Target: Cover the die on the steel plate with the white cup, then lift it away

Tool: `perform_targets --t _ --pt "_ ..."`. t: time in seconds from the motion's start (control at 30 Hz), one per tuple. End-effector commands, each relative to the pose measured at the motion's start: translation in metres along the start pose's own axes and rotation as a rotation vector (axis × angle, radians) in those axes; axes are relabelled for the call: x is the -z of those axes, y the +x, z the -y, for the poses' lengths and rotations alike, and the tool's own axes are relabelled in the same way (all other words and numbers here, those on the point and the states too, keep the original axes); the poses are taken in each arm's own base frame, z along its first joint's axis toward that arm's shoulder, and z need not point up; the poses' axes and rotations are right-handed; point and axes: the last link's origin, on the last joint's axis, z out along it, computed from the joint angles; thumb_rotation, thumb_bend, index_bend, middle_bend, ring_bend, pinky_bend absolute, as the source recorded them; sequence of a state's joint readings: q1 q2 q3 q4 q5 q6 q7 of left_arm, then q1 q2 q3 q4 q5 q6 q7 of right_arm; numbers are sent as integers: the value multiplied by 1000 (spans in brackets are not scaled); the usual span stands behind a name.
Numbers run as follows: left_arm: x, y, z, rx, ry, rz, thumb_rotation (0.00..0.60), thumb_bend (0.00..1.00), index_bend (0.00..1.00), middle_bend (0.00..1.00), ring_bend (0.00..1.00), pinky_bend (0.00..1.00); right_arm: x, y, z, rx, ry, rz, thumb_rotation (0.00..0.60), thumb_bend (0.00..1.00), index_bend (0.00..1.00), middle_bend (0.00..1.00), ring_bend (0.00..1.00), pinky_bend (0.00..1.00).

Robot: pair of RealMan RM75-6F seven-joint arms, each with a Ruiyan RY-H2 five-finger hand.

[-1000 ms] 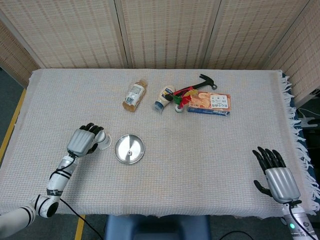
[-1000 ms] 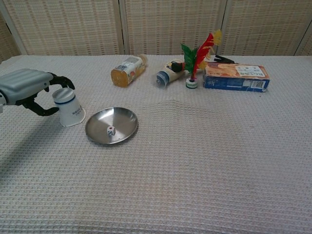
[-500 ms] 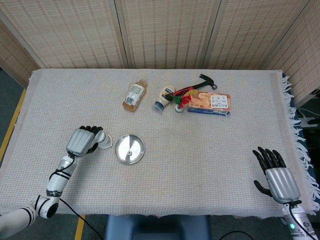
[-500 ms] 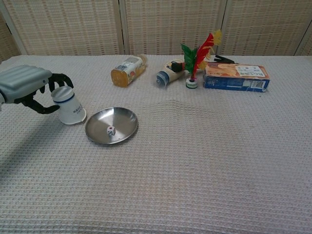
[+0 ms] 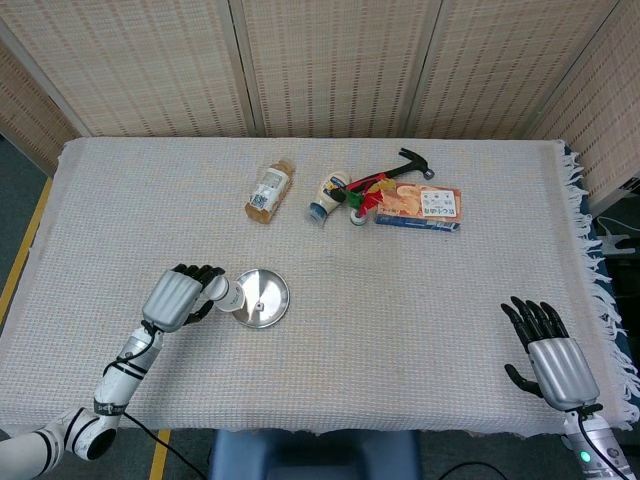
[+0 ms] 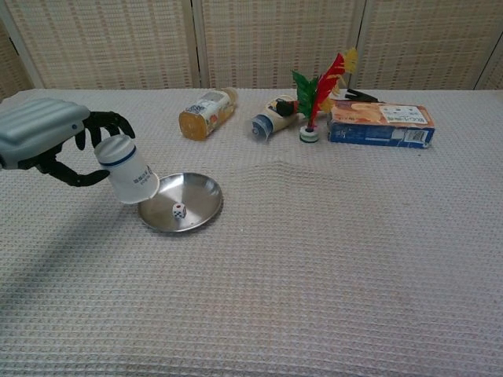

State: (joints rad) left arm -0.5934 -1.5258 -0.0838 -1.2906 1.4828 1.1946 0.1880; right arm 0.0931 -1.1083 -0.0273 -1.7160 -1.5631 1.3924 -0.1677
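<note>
A table (image 5: 470,260) draped in a pale waffle-weave cloth (image 6: 330,275) stands before woven reed screen panels (image 5: 330,65), with grey floor (image 5: 15,175) and a yellow floor line (image 5: 28,240) beside the table.

Bright, even light; sharp focus

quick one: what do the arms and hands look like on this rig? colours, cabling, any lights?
Left hand and right hand match: ribbed silver-grey shell over the back, black fingers. The left forearm is white and grey in segments with black bands, a black cable running along it to a rounded white joint. Below the right hand's wrist a small green light glows. No markings can be read.
</note>
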Motion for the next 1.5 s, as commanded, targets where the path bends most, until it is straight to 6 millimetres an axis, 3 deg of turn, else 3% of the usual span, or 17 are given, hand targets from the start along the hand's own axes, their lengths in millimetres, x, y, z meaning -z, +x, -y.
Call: perform_targets --t 0.03,0.27,0.5,0.87,1.27,1.5 --pt "5 -2 -13 -22 -31 5 600 365 492 541 400 460 2 0 1 -3 7 1 600 168 0 0 0 0" --pt "-3 -12 -36 -25 -66 11 600 365 453 533 399 457 2 -2 3 -5 22 17 600 168 0 0 0 0" --pt "-14 -19 -44 -42 -64 1 600 366 459 536 400 459 2 0 2 -10 21 12 600 168 0 0 0 0" --pt "-25 -31 -46 -85 -64 27 600 379 466 556 404 459 1 -1 1 -11 17 21 600 168 0 0 0 0" --pt "-35 -32 -32 -179 -11 -31 600 404 492 594 428 468 0 -2 0 -9 12 25 600 168 0 0 0 0" --pt "-29 -31 -39 -110 -36 -19 600 405 489 602 432 468 0 -2 0 -9 11 24 600 168 0 0 0 0"
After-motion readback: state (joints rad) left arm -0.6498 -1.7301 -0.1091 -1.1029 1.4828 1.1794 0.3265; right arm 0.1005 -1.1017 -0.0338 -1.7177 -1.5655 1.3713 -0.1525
